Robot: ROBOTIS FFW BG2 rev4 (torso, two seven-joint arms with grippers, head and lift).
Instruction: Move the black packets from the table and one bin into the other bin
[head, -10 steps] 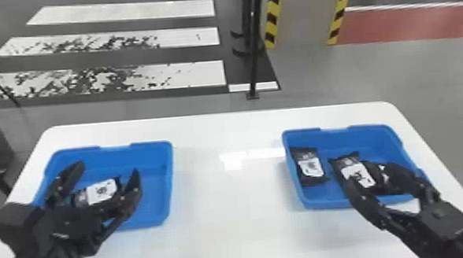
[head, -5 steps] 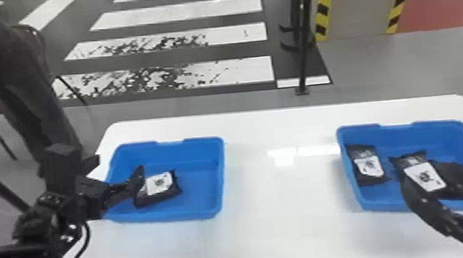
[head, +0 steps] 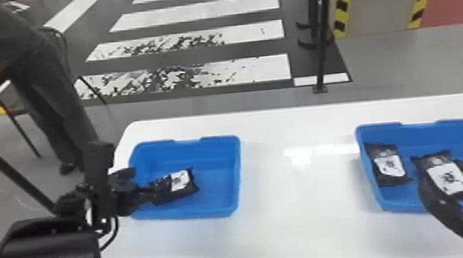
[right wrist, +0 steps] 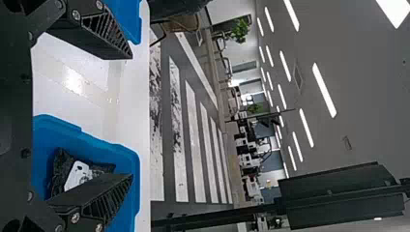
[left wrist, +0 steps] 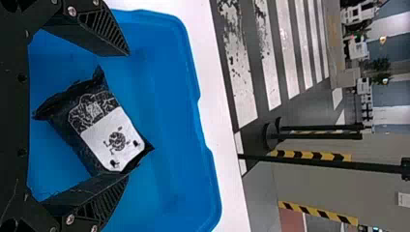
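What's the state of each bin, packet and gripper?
Left bin: upright, one packet visible inside
Right bin: upright, loaded
Left packet: label up, in left bin
Middle packet: label up, in right bin
Right packet: label up, partly hidden
Left gripper: open, near left packet
Right gripper: open

Open tabletop separates left bin from right bin, their walls blocking low passage.

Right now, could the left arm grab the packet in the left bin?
Probably yes: the left gripper is open with the packet still below and beyond its fingers, and nothing lies on top.
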